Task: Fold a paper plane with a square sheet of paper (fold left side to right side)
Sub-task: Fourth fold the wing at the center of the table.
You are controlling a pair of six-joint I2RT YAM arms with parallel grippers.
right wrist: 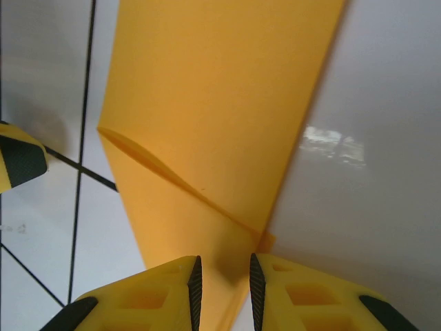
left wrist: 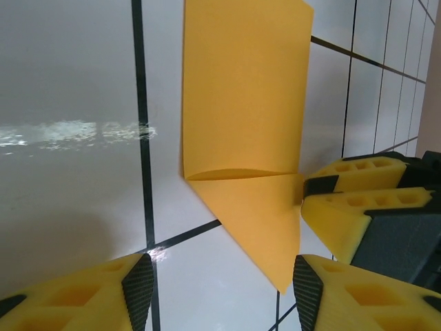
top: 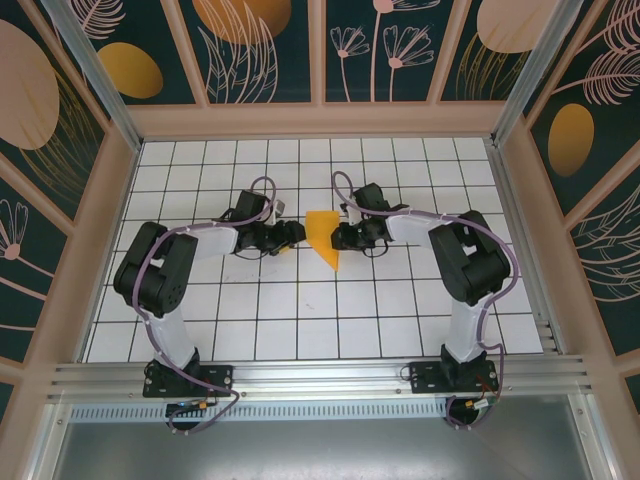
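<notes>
The orange-yellow paper [top: 322,238] lies on the white tiled floor, folded into a pointed shape with its tip toward the near side. In the left wrist view the paper [left wrist: 241,103] shows a crease across it. Its tip rests between my left gripper's [left wrist: 222,289] fingers, which stand partly open and hold nothing. My left gripper [top: 293,235] sits at the paper's left edge and my right gripper [top: 340,238] at its right edge. In the right wrist view the paper [right wrist: 213,103] runs under my right gripper [right wrist: 225,289]. Its pads stand a narrow gap apart over the paper's edge.
The white tiled floor [top: 300,310] is walled in by dark floral panels [top: 60,130] on three sides. A metal rail [top: 320,375] with the arm bases runs along the near edge. The right gripper's yellow fingers [left wrist: 351,207] sit close beside the left gripper's.
</notes>
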